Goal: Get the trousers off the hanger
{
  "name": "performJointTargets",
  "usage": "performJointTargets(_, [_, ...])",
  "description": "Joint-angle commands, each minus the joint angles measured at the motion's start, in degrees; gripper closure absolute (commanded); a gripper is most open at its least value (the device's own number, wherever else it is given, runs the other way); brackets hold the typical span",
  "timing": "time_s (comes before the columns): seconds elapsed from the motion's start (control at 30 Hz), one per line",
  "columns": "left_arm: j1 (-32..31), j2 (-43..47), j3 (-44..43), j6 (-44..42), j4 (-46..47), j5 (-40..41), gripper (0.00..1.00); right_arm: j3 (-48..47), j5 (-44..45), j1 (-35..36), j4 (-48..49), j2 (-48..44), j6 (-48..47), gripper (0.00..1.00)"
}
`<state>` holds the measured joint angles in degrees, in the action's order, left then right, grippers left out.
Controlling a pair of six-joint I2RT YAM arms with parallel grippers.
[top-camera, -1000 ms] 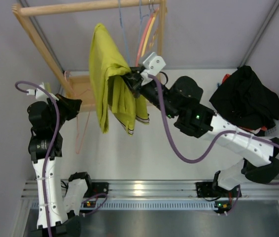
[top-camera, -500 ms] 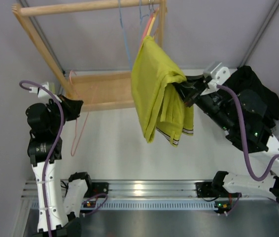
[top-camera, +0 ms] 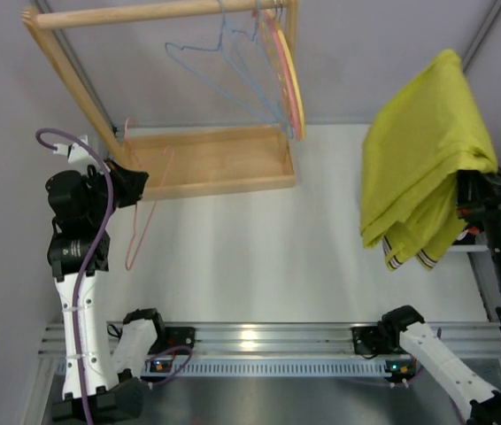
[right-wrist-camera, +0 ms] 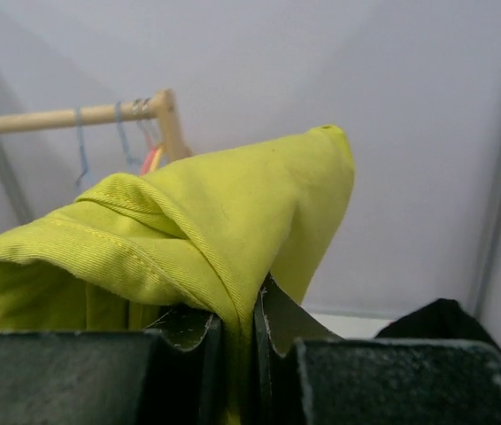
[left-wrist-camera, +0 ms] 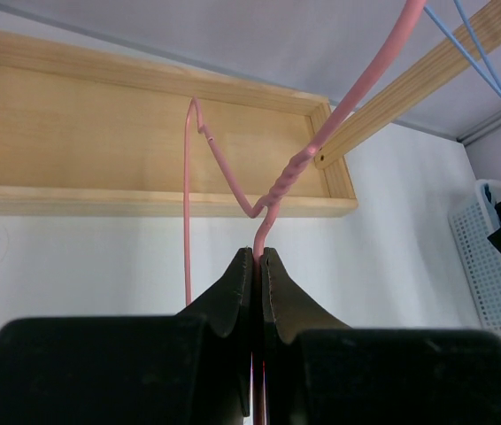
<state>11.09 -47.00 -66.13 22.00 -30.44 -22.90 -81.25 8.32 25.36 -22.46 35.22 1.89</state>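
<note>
The mustard yellow-green trousers [top-camera: 423, 159] hang bunched at the far right, striped cuffs at the bottom, clear of the rack. My right gripper [top-camera: 474, 190] is shut on a fold of them; in the right wrist view the fabric [right-wrist-camera: 206, 221] is pinched between the fingers of the gripper [right-wrist-camera: 252, 305]. My left gripper [top-camera: 131, 181] is shut on the thin pink wire hanger [top-camera: 140, 226], which dangles bare at the left by the rack's post. In the left wrist view the hanger [left-wrist-camera: 224, 168] rises from the closed gripper [left-wrist-camera: 258, 257].
A wooden rack has a top rail [top-camera: 144, 13] and a tray base [top-camera: 206, 159]. Blue wire hangers [top-camera: 224, 62] and pink-and-yellow hangers [top-camera: 288, 75] hang from the rail. A white basket [left-wrist-camera: 489, 266] stands right, with a black clothing heap [right-wrist-camera: 445, 319].
My right gripper has carried the trousers from the middle of the rack to the far right. The left gripper still holds the pink hanger, now bare.
</note>
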Motion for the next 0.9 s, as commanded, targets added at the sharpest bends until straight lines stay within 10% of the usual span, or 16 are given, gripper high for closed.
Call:
performJointTargets(0.0, [-0.11,-0.02,-2.43,0.33,2.4,-0.66,1.0,-3.91,3.63,-8.56,5.68,-5.67,1.89,1.0])
performJointTargets(0.47, [-0.19,-1.42,-7.17,2.35,2.4,-1.36,1.0,-18.5,26.11,-29.75,-11.81,0.19,-4.07,1.0])
performJointTargets(0.87, [-0.11,-3.8,-9.55,6.21,4.77,-1.72,1.0,5.12,38.53,-33.19,6.88,2.83,-24.99,1.0])
